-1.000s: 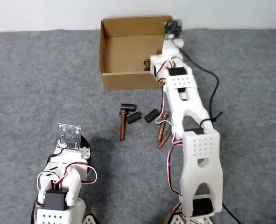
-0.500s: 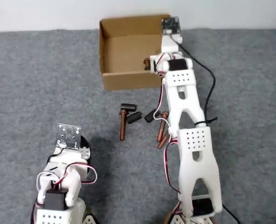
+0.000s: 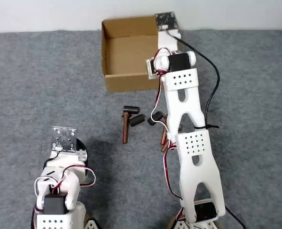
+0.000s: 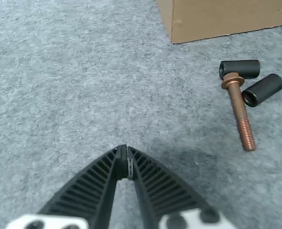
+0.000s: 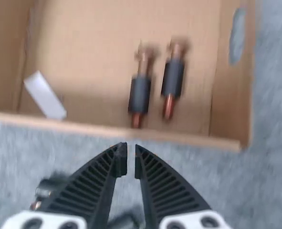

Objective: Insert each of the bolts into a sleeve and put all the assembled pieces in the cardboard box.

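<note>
At 7 o'clock on the grey bench (image 3: 31, 95) sits the left arm (image 3: 59, 191); its wrist view shows its jaws pressed together, holding nothing, with a loose bolt (image 4: 238, 112) and two black sleeves (image 4: 239, 69) lying beyond them. From 5 o'clock the right arm (image 3: 188, 143) lies extended to the cardboard box (image 3: 126, 82) at 12 o'clock, hiding part of the box floor from above. Its wrist view shows what lies there: two assembled pieces (image 5: 140, 95) side by side, and the right jaws parted by a thin gap, gripping nothing.
</note>
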Controlling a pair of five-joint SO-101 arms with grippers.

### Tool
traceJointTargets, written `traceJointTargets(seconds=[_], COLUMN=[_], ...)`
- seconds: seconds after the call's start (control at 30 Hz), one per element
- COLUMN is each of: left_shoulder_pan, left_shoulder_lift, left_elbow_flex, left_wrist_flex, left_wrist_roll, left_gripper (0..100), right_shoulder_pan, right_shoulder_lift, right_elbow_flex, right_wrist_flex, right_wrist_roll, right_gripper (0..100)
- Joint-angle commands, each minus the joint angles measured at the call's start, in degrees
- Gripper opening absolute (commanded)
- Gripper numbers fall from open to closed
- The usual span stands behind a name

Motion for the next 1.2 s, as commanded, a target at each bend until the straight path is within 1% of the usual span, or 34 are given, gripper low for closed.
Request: traceJointTargets(seconds=[0.0,0.07,0.17,0.27,0.37,0.57,0.63,0.77,0.97,1.03,1.17], left_shoulder_pan=[-0.5,-0.5,-0.5,-0.6,-0.6,-0.6,-0.6,-0.5,-0.5,-0.5,-0.5], left_shoulder_lift=[0.0,0.0,0.0,0.0,0.0,0.0,0.0,0.0,0.0,0.0,0.0], left_elbow_flex=[-0.3,-0.3,-0.3,-0.3,-0.3,-0.3,-0.3,-0.3,-0.3,-0.3,-0.3], left_wrist_flex=[-1.2,-1.2,-1.2,-1.3,-1.3,-1.3,-1.3,-1.3,-1.3,-1.2,-1.2], left_wrist_roll=[-0.7,-0.7,-0.7,-0.8,-0.8,-0.8,-0.8,-0.8,-0.8,-0.8,-0.8], left_gripper=[0,0,0,0,0,0,0,0,0,0,0], right_shoulder_pan=[-1.1,-1.3,-1.3,-1.3,-1.3,-2.3,-3.4,-5.9,-8.1,-8.2,-8.1], right_shoulder_lift=[-4.0,-5.0,-7.1,-10.5,-16.7,-29.6,-31.3,-31.2,-25.6,-23.8,-21.9], right_elbow_flex=[-2.6,-2.5,-1.9,3.9,14.3,40.1,45.4,47.8,47.7,47.7,47.6], right_wrist_flex=[6.1,7.2,7.2,7.3,7.3,6.9,6.8,6.8,6.8,6.8,6.8], right_wrist_roll=[-4.1,-5.7,-5.7,-5.7,-6.0,-6.4,-8.2,-13.2,-20.9,-22.7,-25.8], right_gripper=[0.9,0.9,0.8,0.8,0.9,0.9,0.9,0.9,1.2,4.6,18.4])
